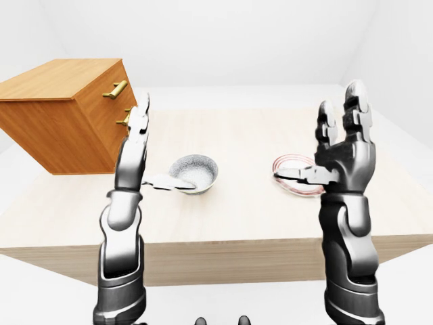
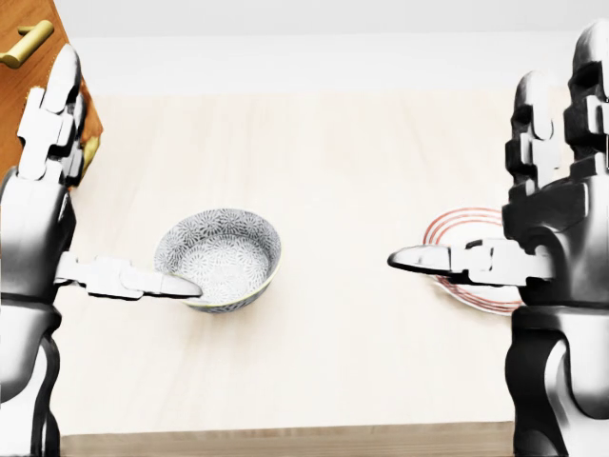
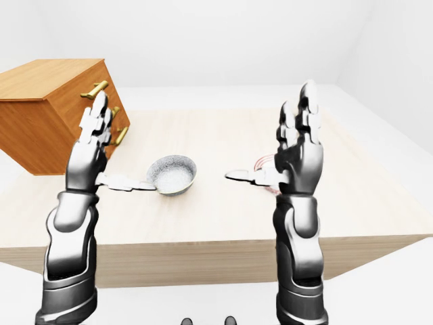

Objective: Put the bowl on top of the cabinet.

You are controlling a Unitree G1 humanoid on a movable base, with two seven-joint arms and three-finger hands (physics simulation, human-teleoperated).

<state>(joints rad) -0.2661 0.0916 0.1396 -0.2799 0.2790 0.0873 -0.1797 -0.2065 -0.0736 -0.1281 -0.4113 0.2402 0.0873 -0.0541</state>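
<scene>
Two splayed, empty hands, left hand and right hand, were raised; patterned bowl ungrasped, cabinet at ten o'clock; grasping likely followed.

- We see a grey bowl with a fine speckled pattern.
- We see a white plate ringed in red.
- We see an orange-brown wooden cabinet with brass handles.
- We see a pale beige tabletop.

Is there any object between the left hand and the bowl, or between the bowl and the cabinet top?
Nothing visible. The left hand is open beside the bowl, and only bare table lies between the bowl and the cabinet.
</scene>
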